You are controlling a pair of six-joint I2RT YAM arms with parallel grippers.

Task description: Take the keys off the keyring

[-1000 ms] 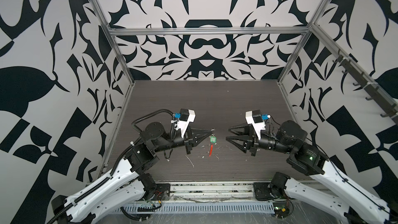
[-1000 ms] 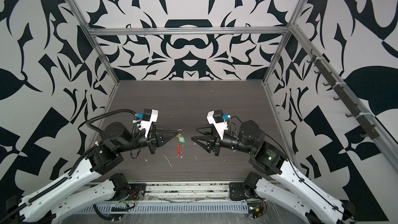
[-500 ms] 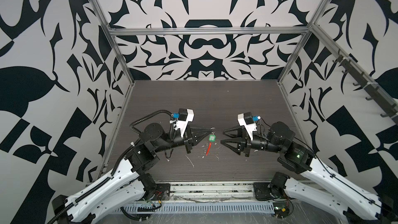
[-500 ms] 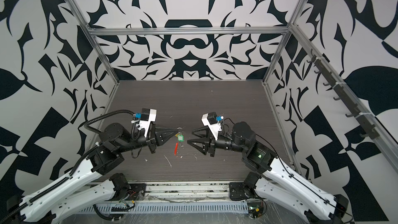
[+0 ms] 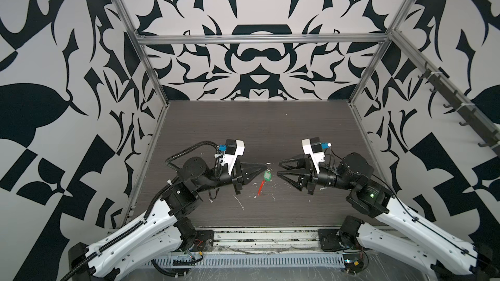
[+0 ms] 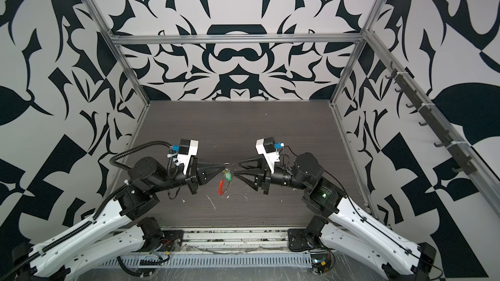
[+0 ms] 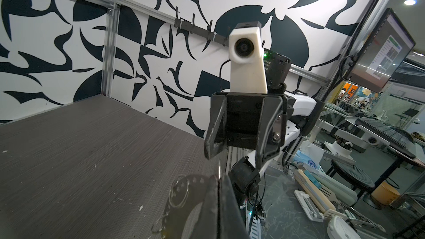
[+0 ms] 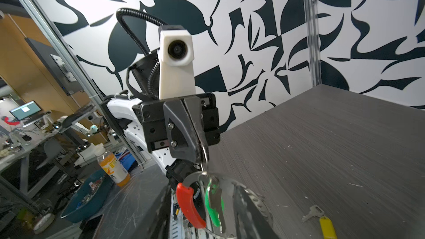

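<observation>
Your left gripper [image 5: 266, 165] is pinched fully closed on the large thin silver wire keyring [image 8: 193, 176]. It holds the wire in the air above the dark grey wood-grain table [image 5: 270, 131]. In both top views the keyring hangs from the tips toward 6 o'clock. On it you see the red tubular plastic sleeve [image 5: 260, 187] at the lowest part, slanting toward 7 o'clock. The small silvery key with the oblong green plastic tag [image 5: 267, 175] hangs just under the tips. In the right wrist view the sleeve and the green tag hang side by side, but I cannot tell if they touch.

Your right gripper [image 5: 278, 169] stands at 3 o'clock of the keyring, near it but not touching. Its jaws are partly apart, at a middle width, and nothing is between them. The two grippers point at each other.

The other key, silvery with an oblong yellow plastic tag [image 8: 327, 227], is off the keyring. It lies flat on the table, well apart from the hanging ring. You see it only in the right wrist view, and I cannot find it in the top views.
</observation>
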